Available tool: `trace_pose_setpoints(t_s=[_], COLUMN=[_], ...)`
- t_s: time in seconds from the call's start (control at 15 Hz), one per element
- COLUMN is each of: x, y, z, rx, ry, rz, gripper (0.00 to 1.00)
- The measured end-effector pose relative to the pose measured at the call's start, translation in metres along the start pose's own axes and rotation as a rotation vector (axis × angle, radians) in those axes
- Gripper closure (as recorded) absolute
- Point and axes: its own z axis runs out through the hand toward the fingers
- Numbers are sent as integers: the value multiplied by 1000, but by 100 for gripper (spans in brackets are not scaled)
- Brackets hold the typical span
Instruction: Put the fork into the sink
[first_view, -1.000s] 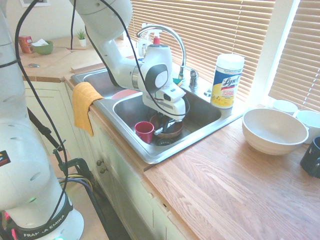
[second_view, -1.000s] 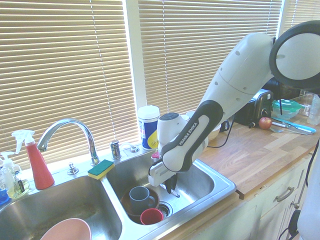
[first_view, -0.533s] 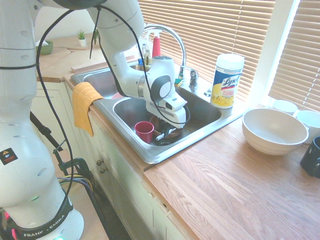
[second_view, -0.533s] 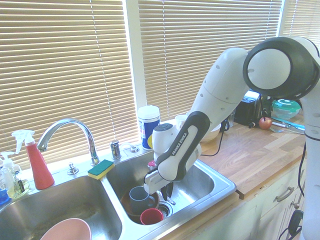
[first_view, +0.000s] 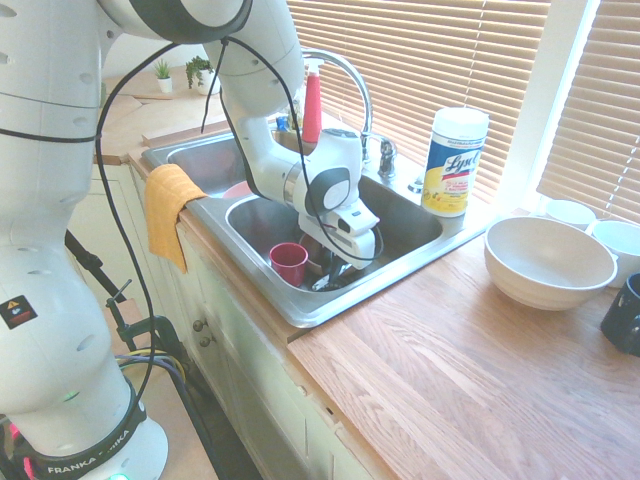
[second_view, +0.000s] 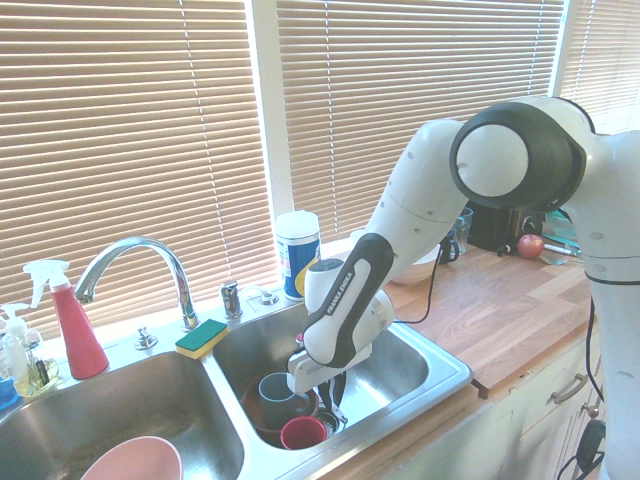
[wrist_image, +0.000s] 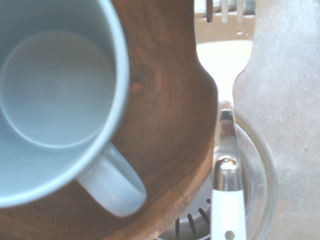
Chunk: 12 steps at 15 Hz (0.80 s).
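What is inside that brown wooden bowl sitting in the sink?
A grey-blue mug stands inside the brown wooden bowl, its handle toward the rim. The bowl's bottom under the mug is covered, so anything there cannot be seen.

A grey-blue mug sits in a brown wooden bowl, with a red cup just beside it. A yellow cloth hangs nearby. On the counter stand a wipes canister and a large white bowl. A pink bowl, a green-yellow sponge and a red spray bottle lie left.
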Motion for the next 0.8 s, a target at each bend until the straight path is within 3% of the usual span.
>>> trace_pose_setpoints(t_s=[0.47, 0.8], x=[-1, 1], y=[-7, -6], z=[-17, -140], rx=[24, 88], ry=[20, 84], rz=[-11, -29], gripper=[0, 0])
